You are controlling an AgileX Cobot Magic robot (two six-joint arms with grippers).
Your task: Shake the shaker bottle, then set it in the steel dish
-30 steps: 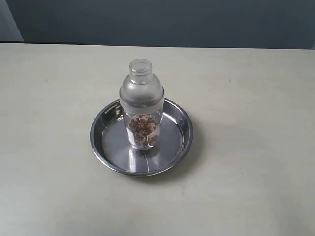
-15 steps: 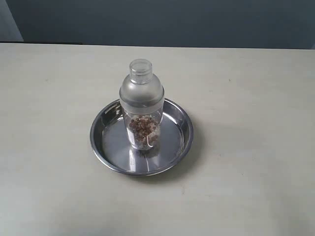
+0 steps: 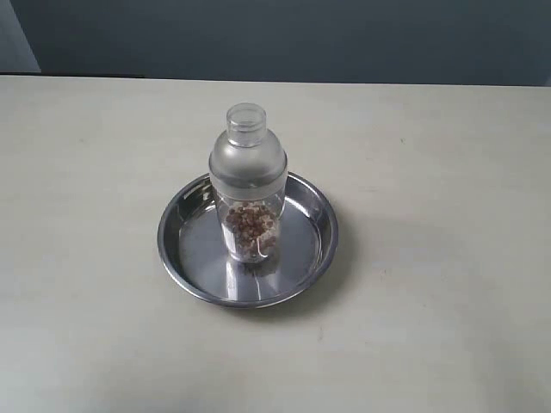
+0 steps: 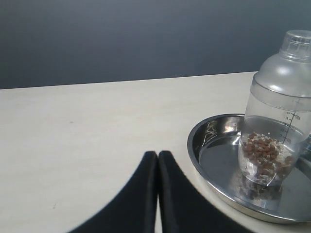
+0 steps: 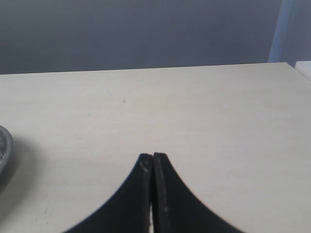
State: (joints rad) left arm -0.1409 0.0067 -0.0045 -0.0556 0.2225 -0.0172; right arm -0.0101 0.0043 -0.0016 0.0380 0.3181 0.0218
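Observation:
The shaker bottle [image 3: 248,185] stands upright inside the steel dish [image 3: 191,262] near the middle of the table, brown pellets showing in its lower part. The left wrist view has the bottle [image 4: 277,116] in the dish [image 4: 201,145] off to one side of my left gripper [image 4: 158,154], which is shut with nothing between its black fingers. My right gripper [image 5: 152,156] is shut too, over bare tabletop, with only a sliver of the dish rim [image 5: 4,145] at the frame's edge. Neither gripper shows in the exterior view.
A pale tabletop [image 3: 448,172] surrounds the dish on all sides. A dark wall [image 3: 284,39] runs behind the table's far edge. No other objects lie on the table.

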